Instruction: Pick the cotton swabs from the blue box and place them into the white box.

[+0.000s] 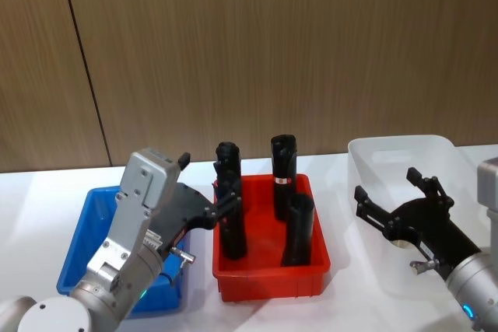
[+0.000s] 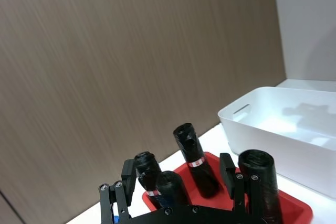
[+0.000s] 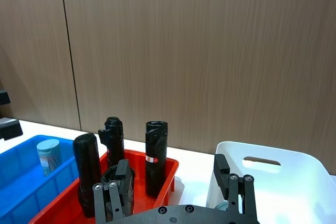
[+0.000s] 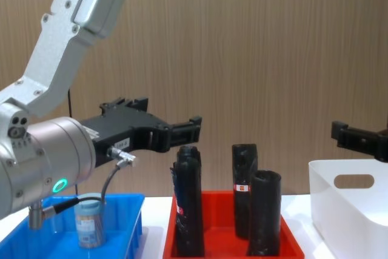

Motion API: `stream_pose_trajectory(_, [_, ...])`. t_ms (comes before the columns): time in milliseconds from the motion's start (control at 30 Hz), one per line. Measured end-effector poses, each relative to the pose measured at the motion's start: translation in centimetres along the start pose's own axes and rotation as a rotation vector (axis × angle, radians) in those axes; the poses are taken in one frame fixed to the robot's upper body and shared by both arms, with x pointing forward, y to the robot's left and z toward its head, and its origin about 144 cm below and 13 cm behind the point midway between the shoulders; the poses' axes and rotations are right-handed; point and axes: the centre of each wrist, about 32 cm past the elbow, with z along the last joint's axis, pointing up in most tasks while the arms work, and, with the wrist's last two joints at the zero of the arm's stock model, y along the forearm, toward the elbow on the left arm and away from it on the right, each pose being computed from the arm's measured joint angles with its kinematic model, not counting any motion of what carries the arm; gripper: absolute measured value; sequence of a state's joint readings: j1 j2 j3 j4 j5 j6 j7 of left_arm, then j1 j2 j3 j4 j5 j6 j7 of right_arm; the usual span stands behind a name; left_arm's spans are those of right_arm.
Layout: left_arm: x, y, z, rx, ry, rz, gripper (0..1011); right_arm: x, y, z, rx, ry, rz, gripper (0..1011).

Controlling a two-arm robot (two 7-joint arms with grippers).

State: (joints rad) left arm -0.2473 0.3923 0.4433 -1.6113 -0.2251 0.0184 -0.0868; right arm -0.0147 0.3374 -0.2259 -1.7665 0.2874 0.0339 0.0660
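One jar of cotton swabs (image 4: 89, 219) with a grey-blue lid stands upright in the blue box (image 4: 130, 222); the right wrist view shows the same jar (image 3: 48, 156) in that blue box (image 3: 21, 192). My left gripper (image 1: 208, 184) hangs open and empty above the blue box's right edge, its fingers reaching toward the red tray. My right gripper (image 1: 397, 196) is open and empty over the white box (image 1: 397, 153). A small pale round thing (image 1: 401, 242) lies inside the white box under it; I cannot tell what it is.
A red tray (image 1: 268, 277) sits between the two boxes and holds several tall black rolls (image 1: 232, 223) standing upright, close to my left gripper's fingers. A wood-panelled wall runs behind the white table (image 1: 342, 165).
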Motion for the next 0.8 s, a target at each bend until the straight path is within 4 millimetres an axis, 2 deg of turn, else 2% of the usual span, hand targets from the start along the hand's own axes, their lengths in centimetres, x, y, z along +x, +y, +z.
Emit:
stream_pose_trajectory(267, [-0.89,0.04,0.16,-0.012,-0.01,0.053,1004,0.0,0.0,0.01,0.0,0.0,0.0,1002])
stream_pose_trajectory(800, [-0.96,0.04,0.17,-0.013,-0.012,0.059,1004,0.0,0.0,0.01,0.0,0.0,0.001,1002])
